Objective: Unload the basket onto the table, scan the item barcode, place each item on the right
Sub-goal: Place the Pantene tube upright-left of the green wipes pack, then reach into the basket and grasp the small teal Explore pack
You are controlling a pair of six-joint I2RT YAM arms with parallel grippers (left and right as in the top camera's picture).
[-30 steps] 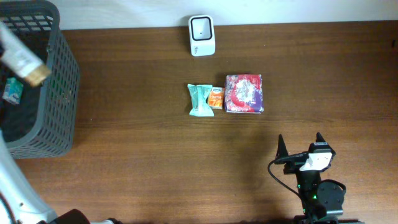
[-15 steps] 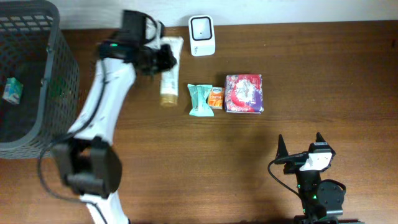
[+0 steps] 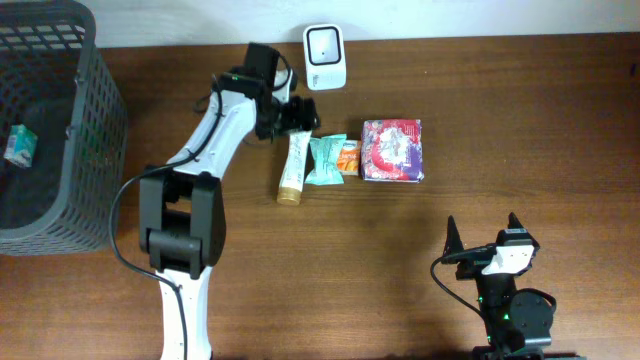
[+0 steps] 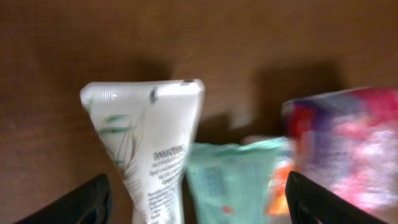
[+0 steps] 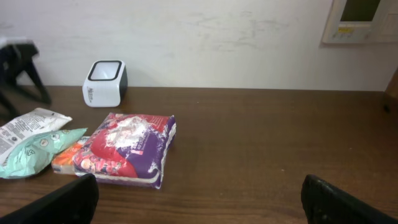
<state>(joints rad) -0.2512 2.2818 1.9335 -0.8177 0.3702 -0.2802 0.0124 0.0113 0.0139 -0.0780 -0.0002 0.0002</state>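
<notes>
While left tool point(image 3: 297, 120) and right tool point(image 3: 482, 235) gape empty, white plastic tube point(image 3: 294, 162) lies just beside mint-green pouch point(image 3: 325, 160); tube's cap cut off in left wrist view

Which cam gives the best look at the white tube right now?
Overhead: most of the white tube shows, down to the tan cap, lying beside the teal packet. Left wrist is close but blurred and cuts off the cap end. Right wrist catches only part of it at the far left edge.

Wood table point(image 3: 520, 110) w/ scanner point(image 3: 325, 57), tube point(image 3: 293, 170), teal pkt point(image 3: 324, 162), purple pack point(image 3: 393, 150) (basket point(image 3: 100, 130) at left edge).
</notes>
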